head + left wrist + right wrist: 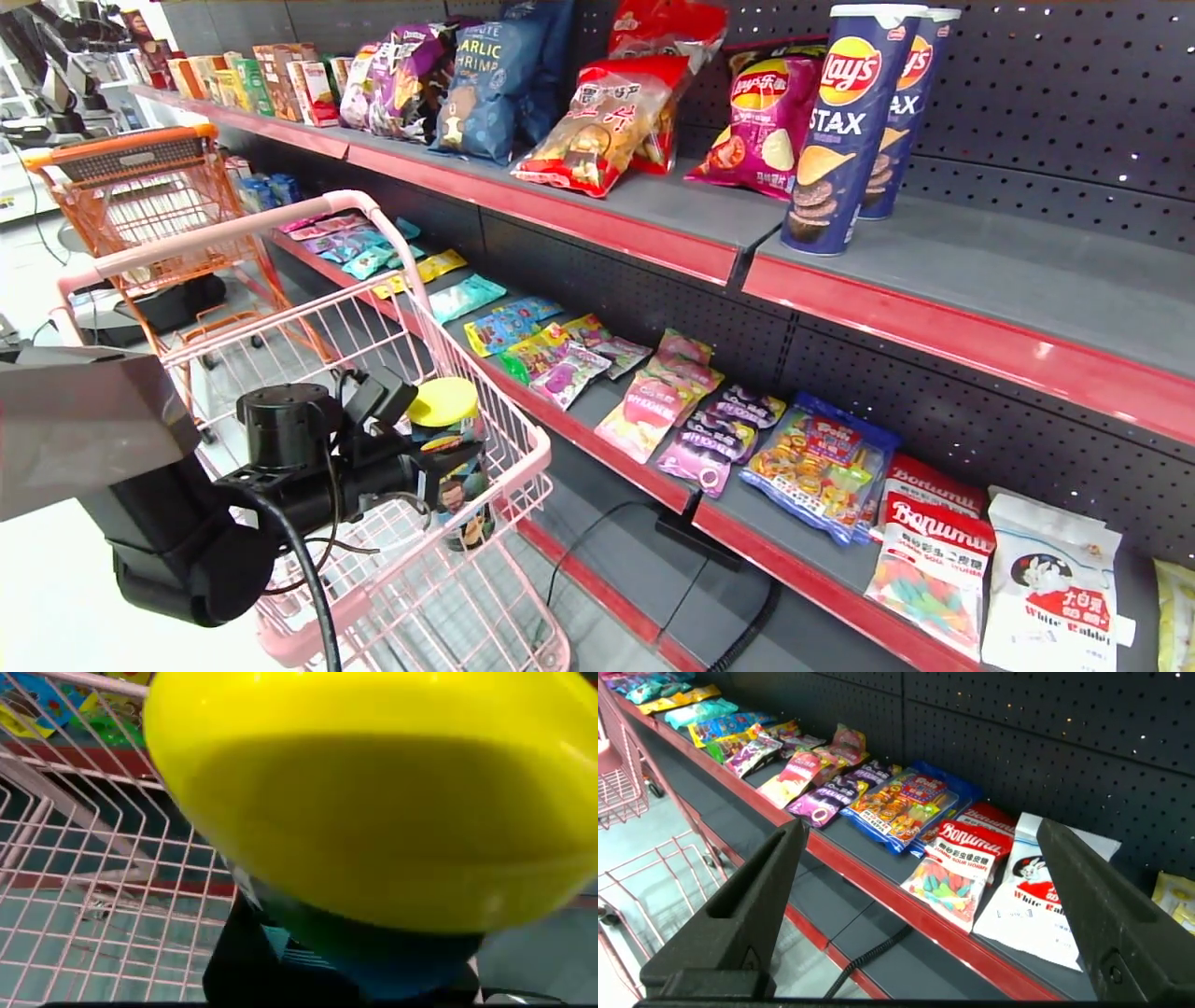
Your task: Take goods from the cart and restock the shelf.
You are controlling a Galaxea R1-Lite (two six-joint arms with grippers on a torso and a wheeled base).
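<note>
The pink wire cart [280, 338] is showing smooth coated metal. The yellow-lidded printed can [464, 495] [374, 793] is shining, its lid glossy plastic. The colourful snack bags [597, 126] are glinting like crinkled foil. The grey shelf boards [1008, 271] are looking matt.

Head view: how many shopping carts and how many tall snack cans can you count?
Shopping carts: 2 (pink cart, orange cart)
Tall snack cans: 3 (blue chip can, second blue chip can behind it, yellow-lidded can held by the left gripper)
Total: 5
</note>
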